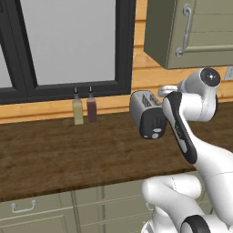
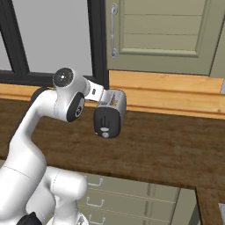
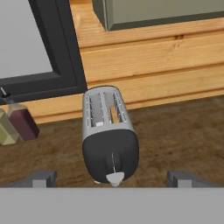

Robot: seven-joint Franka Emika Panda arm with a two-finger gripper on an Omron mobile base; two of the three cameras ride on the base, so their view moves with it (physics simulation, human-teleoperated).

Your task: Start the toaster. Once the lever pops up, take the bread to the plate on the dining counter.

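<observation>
Pincer spread wide, toaster between fingertips — ahead

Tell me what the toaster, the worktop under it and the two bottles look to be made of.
Toaster: looks like brushed metal, silver-grey with a soft sheen; its end panel is dark and matt, probably plastic. Worktop: dark wood, going by the visible grain, though it could be laminate. Bottles: seemingly clear plastic or glass, one with pale yellow and one with dark red contents; too small to settle.

My arm rises bent at the elbow, wrist reaching forward — fingers spread wide, gripping nothing.
</observation>
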